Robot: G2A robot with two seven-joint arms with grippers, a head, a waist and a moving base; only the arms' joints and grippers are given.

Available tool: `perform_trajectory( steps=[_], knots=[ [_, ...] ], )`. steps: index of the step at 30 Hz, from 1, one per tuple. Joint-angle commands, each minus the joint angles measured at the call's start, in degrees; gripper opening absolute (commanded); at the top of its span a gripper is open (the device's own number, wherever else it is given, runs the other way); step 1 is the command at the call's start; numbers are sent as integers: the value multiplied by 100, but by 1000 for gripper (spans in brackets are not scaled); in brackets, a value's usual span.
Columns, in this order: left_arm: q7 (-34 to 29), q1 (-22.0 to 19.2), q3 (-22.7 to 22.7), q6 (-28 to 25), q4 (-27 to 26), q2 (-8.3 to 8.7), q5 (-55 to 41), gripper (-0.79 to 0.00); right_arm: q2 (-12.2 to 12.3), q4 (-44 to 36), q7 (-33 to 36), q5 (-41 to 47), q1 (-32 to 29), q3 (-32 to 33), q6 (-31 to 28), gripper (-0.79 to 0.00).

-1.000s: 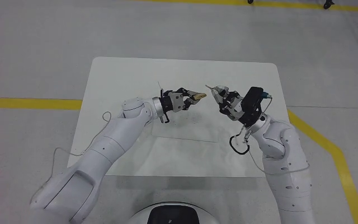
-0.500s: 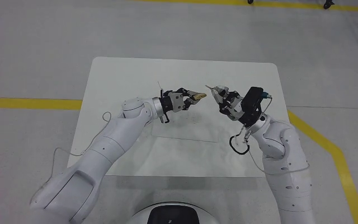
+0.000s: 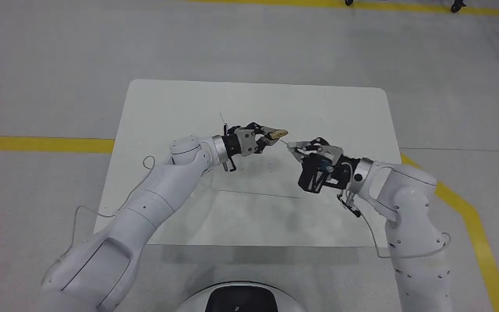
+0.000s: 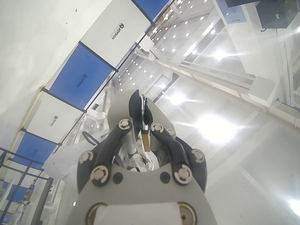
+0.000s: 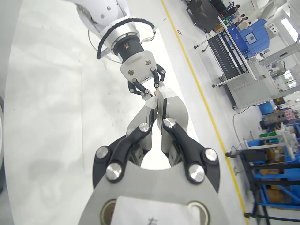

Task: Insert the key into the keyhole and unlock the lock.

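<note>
My left gripper (image 3: 267,135) hangs above the middle of the white table (image 3: 179,101), shut on a small brass padlock (image 3: 278,133). In the left wrist view the padlock's brass body (image 4: 146,141) sits between the pads, with its silver shackle (image 4: 143,114) pinched at the tips of the left gripper (image 4: 140,105). My right gripper (image 3: 302,150) is just right of and slightly nearer than the lock, shut on a thin silver key (image 3: 291,145) pointing toward it. In the right wrist view the key (image 5: 160,99) sticks out of the right gripper (image 5: 157,112), close to the padlock (image 5: 155,92).
The table has bare room on every side of the two grippers. A faint rectangular patch (image 3: 257,183) marks its surface below them. A yellow floor line (image 3: 54,144) runs past both table ends. Racks and carts (image 5: 248,54) stand far off.
My right arm has swung down and leftward and turned its wrist, bringing the key tip closer to the padlock. The left arm and padlock have kept still.
</note>
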Motion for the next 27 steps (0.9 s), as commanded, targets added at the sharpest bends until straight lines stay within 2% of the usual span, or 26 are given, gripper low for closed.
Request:
perform_trajectory(
  steps=[1,6,11,19,27],
  knots=[
    [0,0,0,0,0,0,0,-785,37,-82,-134,-432,32,-97,6,-785],
    [281,87,-9,78,-185,24,235,-785,137,-340,-174,-1400,7,-183,67,-785],
    [416,223,8,520,-435,23,307,-785,221,-545,-38,-2010,-150,-211,6,-785],
    [501,200,119,745,-448,-88,305,-785,411,-695,207,-2094,-419,-334,6,-785],
    [536,103,88,644,-336,-112,607,-785,651,-931,573,-2032,-485,-445,6,-785]
  ],
)
